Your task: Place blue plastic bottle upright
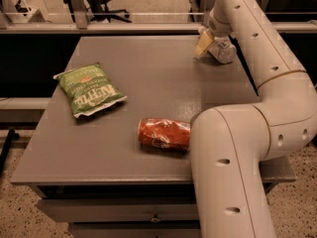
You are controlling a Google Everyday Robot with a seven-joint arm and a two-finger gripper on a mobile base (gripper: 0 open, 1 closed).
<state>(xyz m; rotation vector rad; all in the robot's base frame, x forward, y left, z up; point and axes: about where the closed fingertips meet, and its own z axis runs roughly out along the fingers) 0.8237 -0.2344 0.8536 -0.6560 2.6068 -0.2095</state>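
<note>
The blue plastic bottle (224, 52) lies at the far right of the grey table (148, 78), mostly hidden by my arm; only its clear, pale lower part shows. My gripper (212, 44) hangs from the arm right at the bottle, with its yellowish tip against the bottle's left side. The arm covers the rest of the gripper and the bottle's cap.
A green chip bag (89, 89) lies flat at the table's left. A crushed red soda can (164, 133) lies on its side near the front, against my arm's lower link (230, 172). A rail and an office chair stand beyond the far edge.
</note>
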